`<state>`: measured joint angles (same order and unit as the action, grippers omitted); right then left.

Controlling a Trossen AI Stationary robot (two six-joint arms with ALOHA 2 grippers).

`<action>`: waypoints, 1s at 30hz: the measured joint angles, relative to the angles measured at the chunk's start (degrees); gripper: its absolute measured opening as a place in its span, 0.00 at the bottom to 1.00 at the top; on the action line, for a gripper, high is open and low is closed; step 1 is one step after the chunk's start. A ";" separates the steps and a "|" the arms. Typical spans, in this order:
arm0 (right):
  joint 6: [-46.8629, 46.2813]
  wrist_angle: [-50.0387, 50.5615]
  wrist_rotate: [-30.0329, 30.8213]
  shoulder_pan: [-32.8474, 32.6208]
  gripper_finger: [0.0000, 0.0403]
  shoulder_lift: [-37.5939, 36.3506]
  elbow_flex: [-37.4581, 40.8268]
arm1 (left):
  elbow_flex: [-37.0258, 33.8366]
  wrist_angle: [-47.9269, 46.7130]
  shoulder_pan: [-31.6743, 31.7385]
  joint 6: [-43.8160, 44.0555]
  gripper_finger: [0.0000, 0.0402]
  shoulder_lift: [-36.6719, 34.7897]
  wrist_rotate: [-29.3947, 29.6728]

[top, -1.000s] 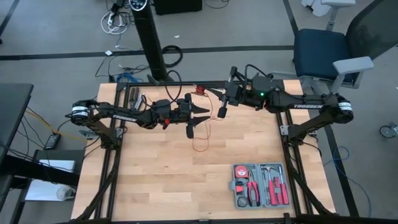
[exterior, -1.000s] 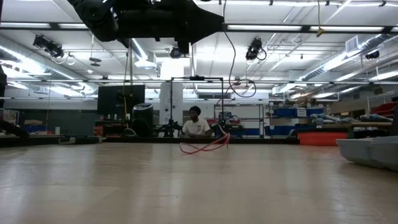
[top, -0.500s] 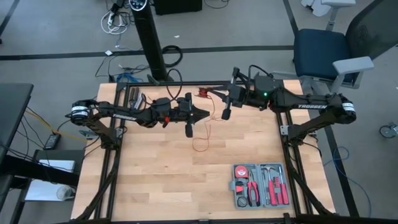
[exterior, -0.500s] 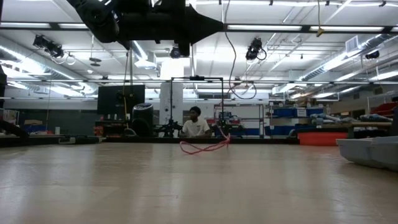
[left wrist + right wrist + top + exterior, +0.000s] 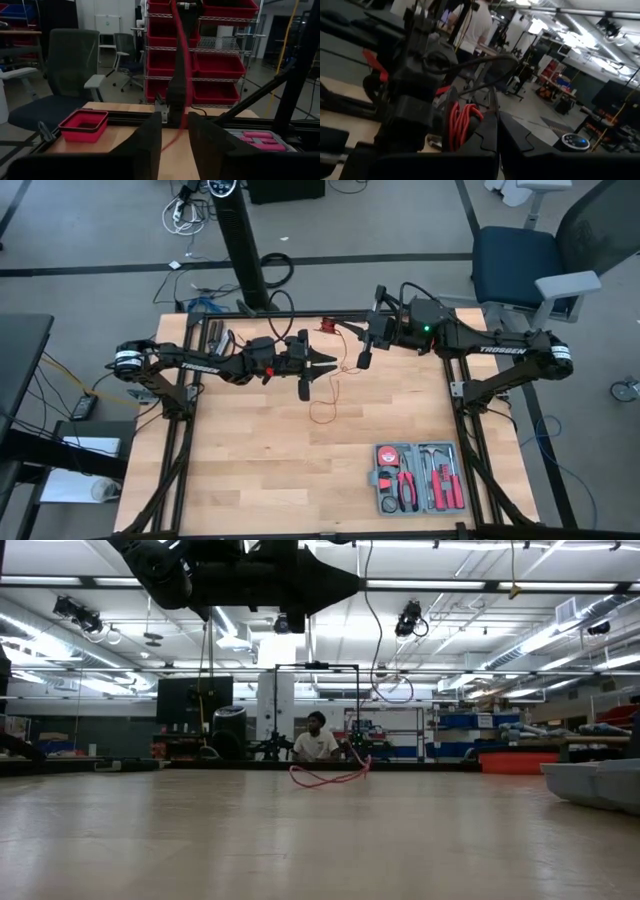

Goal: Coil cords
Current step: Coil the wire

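The thin red cord (image 5: 322,412) has a slack loop (image 5: 325,778) lying on the wooden table; from it a strand rises to the grippers. My left gripper (image 5: 330,359) is held above the table's middle, level and pointing right. It is open, and the cord (image 5: 179,60) runs down between its fingers (image 5: 175,117); whether they touch it I cannot tell. My right gripper (image 5: 347,331) faces it from the right, higher up, shut (image 5: 496,100). Several red strands (image 5: 460,125) are bundled beside its fingers. My right gripper is shut, level, pointing toward the table's left. A coil of several cord strands (image 5: 462,120) sits against the side of one finger and hangs below it, clear of the table. The fingers themselves hide where they meet the cord.
A grey tool case (image 5: 418,477) with red-handled tools lies at the table's near right. A small red box (image 5: 324,328) sits at the far edge. Bare wood (image 5: 250,480) stretches over the near left. A person (image 5: 317,740) sits beyond the table.
My left gripper's fingers closed nearly together around the cord and have parted again. Both arms have kept their places, and the loop on the table lies where it was.
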<state>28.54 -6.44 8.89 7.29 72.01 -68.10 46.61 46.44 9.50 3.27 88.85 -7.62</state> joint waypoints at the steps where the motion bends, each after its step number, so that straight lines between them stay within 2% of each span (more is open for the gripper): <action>1: 0.01 -0.67 -0.01 0.00 0.00 0.00 0.00 | 0.00 0.15 0.00 0.01 0.25 -0.01 0.17; 9: 0.80 -6.36 -0.07 -0.02 0.00 0.04 0.00 | 0.00 1.04 -0.13 0.02 0.25 0.01 0.25; 20: 3.79 -15.63 -0.05 -0.02 0.00 6.15 0.00 | 0.00 1.92 -0.61 -0.23 0.25 -0.01 0.25; 26: 5.13 -13.97 -0.05 -0.02 0.00 4.56 0.00 | 0.01 -1.44 -0.37 -1.37 0.25 -0.01 0.27; 30: 4.34 -9.30 -0.05 -0.11 0.00 1.83 0.00 | 0.00 -3.17 0.32 -2.63 0.25 -0.01 0.66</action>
<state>32.88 -15.74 8.84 7.18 73.84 -68.10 46.61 43.27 9.81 0.65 88.84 -6.96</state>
